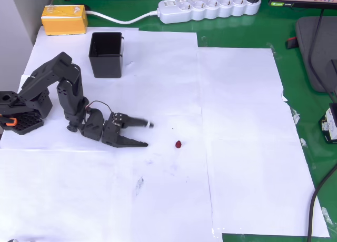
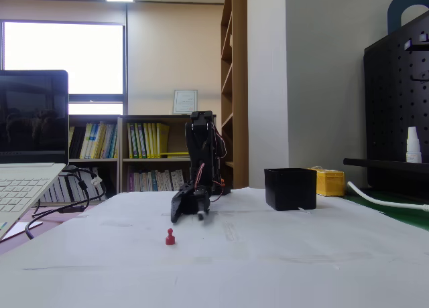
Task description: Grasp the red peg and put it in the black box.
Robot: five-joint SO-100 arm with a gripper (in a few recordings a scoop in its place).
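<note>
Several white paper sheets (image 1: 237, 121) over green table (image 1: 305, 37).

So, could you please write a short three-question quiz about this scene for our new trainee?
1. True or false: the red peg already lies inside the black box.
2. In the overhead view, what does the gripper hold? A) the peg B) nothing C) the yellow box
3. Fill in: in the fixed view, the peg stands upright on the white ____.

Key:
1. False; it rests on the paper, apart from the box.
2. B; the gripper is open, its tips short of the peg.
3. paper
</note>
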